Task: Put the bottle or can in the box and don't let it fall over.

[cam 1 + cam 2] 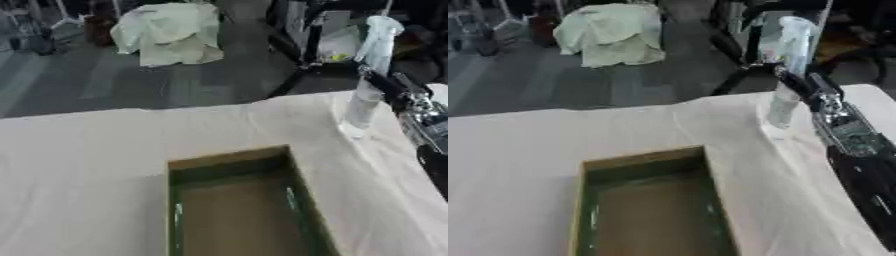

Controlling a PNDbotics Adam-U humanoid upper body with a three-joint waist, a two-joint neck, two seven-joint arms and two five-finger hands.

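A tall clear bottle (787, 70) is seen standing upright at the far right of the desk (527, 145), which is covered with a pale cloth. The right robot hand (802, 86) is pressed against the bottle's side about halfway up, and its dark fingers seem to be wrapped around it, though the picture is too blurry for this to be told for sure. The bottle is most likely held in the middle so that it stays straight and does not tip when it is lifted. The bottom of the bottle looks to be resting on the cloth or just above it.

An open box (232, 165) with green inside walls stands on the desk, nearer and to the left, well apart from the bottle. Nothing is seen inside it yet. The left robot hand is not seen in either view.
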